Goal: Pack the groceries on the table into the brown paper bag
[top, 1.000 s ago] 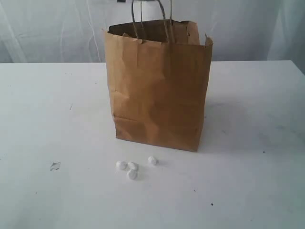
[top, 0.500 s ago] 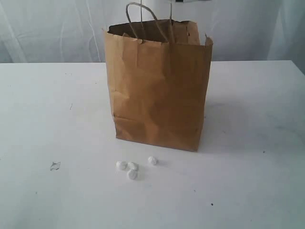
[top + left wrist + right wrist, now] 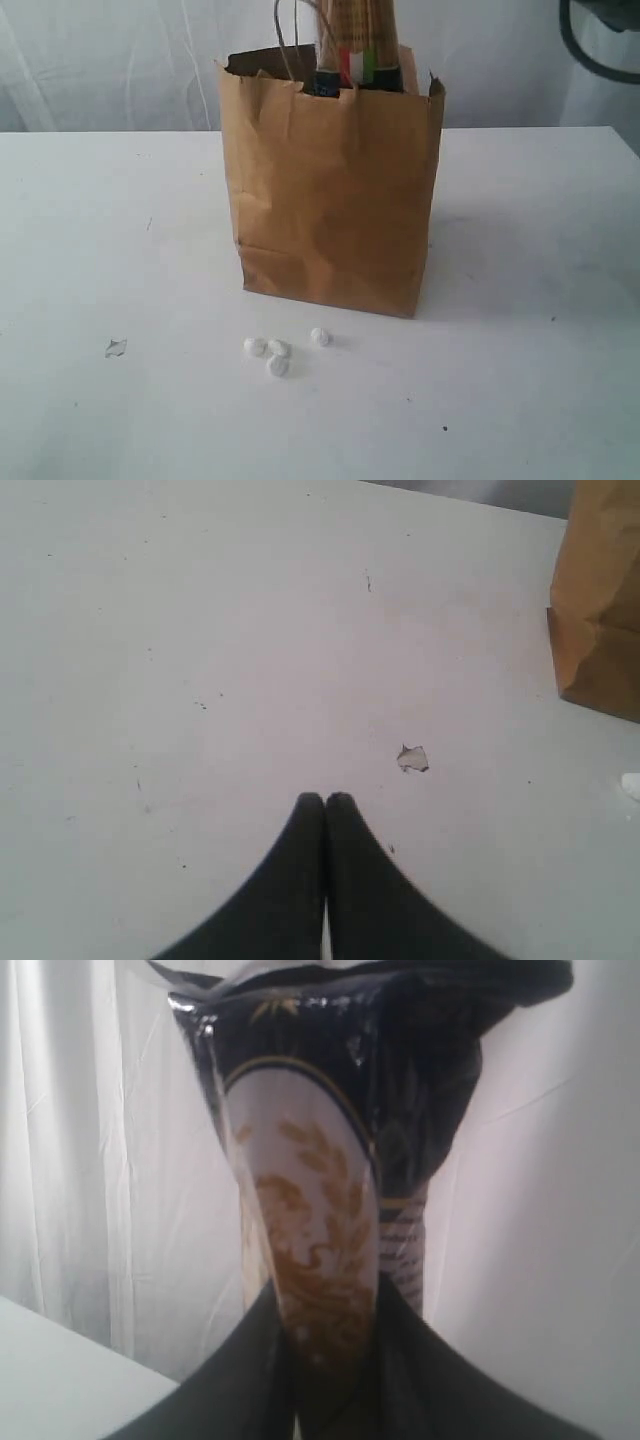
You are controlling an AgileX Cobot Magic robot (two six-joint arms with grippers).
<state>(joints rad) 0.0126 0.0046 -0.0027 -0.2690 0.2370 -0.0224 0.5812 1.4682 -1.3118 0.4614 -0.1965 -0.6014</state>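
Note:
The tall brown paper bag stands upright mid-table, its corner also in the left wrist view. A long spaghetti packet hangs upright with its lower end dipping into the bag's mouth between the handles. In the right wrist view my right gripper is shut on the spaghetti packet, a dark wrapper with a white and gold label. Part of the right arm shows at the top right. My left gripper is shut and empty, low over the bare white table, left of the bag.
Several small white round bits lie on the table in front of the bag. A small torn scrap lies to the left, seen also in the left wrist view. White curtains hang behind.
The spaghetti packet has come down from above into the bag's mouth; earlier only the handles showed there. The right arm has come into view at the top right. The left gripper is unmoved.

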